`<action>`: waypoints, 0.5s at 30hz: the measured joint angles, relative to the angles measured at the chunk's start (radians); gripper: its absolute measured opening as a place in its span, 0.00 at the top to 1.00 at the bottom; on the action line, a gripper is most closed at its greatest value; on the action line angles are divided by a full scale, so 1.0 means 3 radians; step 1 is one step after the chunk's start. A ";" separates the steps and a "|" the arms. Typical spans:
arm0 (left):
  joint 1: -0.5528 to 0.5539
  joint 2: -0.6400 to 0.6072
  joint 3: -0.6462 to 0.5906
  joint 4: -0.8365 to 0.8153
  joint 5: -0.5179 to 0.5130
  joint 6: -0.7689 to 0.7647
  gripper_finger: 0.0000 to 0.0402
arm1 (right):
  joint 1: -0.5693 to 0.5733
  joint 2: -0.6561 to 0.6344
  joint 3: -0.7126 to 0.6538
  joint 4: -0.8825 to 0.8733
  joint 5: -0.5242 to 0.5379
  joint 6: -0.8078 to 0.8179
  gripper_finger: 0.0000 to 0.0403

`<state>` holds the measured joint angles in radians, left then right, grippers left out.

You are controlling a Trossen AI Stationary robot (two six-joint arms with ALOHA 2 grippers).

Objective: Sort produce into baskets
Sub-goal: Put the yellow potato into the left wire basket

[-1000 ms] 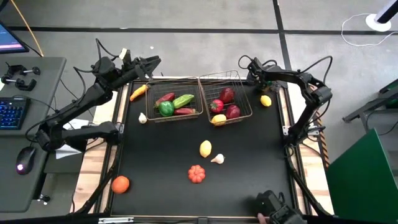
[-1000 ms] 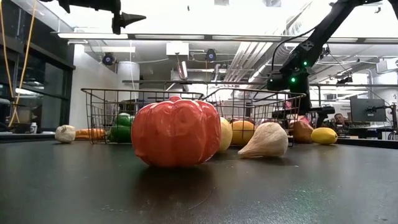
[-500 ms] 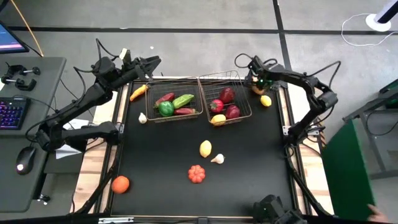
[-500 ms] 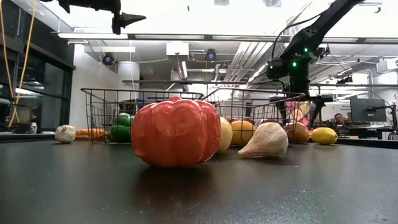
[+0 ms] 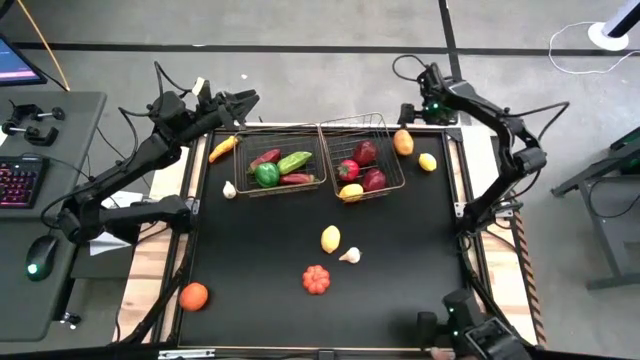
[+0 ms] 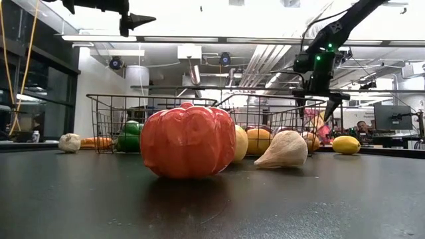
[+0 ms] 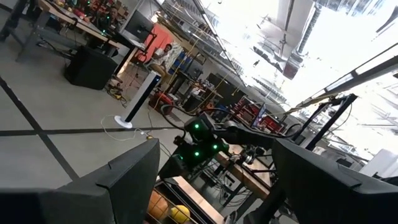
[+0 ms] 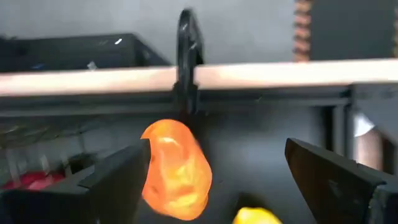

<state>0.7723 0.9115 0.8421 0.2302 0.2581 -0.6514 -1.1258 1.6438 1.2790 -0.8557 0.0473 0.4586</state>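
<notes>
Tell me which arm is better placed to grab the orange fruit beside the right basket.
Right. The right gripper hangs open just beyond the orange fruit, which is left of centre in its wrist view; the left gripper waits behind the left basket.

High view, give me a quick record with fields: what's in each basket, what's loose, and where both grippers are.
left basket: green pepper, cucumber, red pieces
right basket: red produce, one yellow piece
loose by right basket: orange piece, lemon
left gripper: raised at far left corner, open
right gripper: open above the orange piece
</notes>
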 joint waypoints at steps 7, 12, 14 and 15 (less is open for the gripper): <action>0.0000 0.0000 0.0000 0.0000 0.0000 -0.0009 0.26 | -0.0040 0.0173 -0.0061 0.0025 -0.0448 0.0041 0.09; 0.0000 0.0000 -0.0001 0.0000 0.0001 -0.0094 0.26 | 0.0002 0.0422 -0.0061 0.0021 -0.0526 0.0042 0.09; 0.0000 0.0000 -0.0001 -0.0001 0.0001 -0.0094 0.26 | 0.0006 0.0510 -0.0062 0.0022 -0.0522 0.0095 0.09; 0.0000 0.0000 -0.0001 0.0000 0.0002 -0.0097 0.26 | 0.0023 0.0542 -0.0063 0.0019 -0.0522 0.0107 0.09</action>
<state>0.7723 0.9115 0.8417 0.2302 0.2585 -0.6804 -1.1189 1.8065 1.2602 -0.8501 -0.1092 0.4908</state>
